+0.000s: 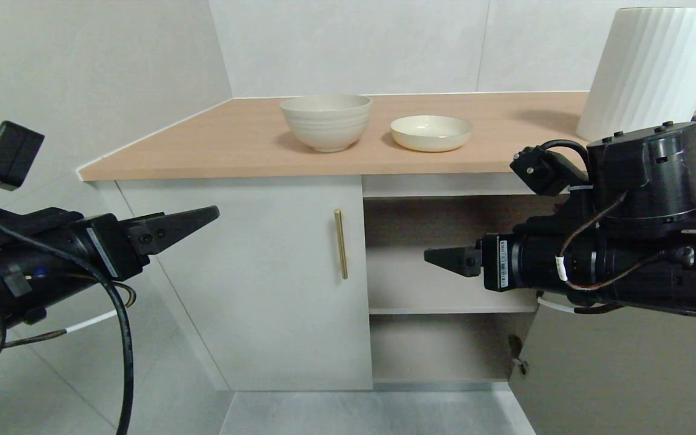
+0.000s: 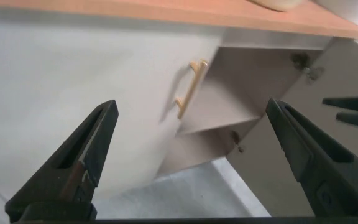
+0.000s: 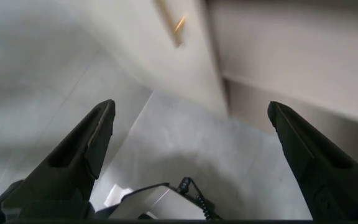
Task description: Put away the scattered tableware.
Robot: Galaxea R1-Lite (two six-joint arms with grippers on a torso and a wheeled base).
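Looks like the very start of the pick-up step: nothing lifted yet, with the deep bowl (image 1: pixel 326 121) and the shallow dish (image 1: pixel 431 132) side by side but apart on the wooden surface (image 1: pixel 203 145) above the cupboard. Below on the right, an open door (image 1: pixel 596 374) and a shelf (image 1: pixel 444 309) inside, judged the place for stowing. Below on the left, a closed door (image 1: pixel 251 278) with a brass handle (image 1: pixel 341 243). Shadowed above the shelf, but visibly empty there.

Calls next for lifting one arm over the edge of the surface, closing on a rim, then lowering into the open compartment without clipping the shelf edge.

Holds the left pincer (image 2: pixel 191 102) low, left of the closed door and aimed at the cupboard, spread wide with nothing in it. Holds the right pincer (image 3: pixel 190 104) level before the open compartment, pointing left, likewise wide apart and empty.
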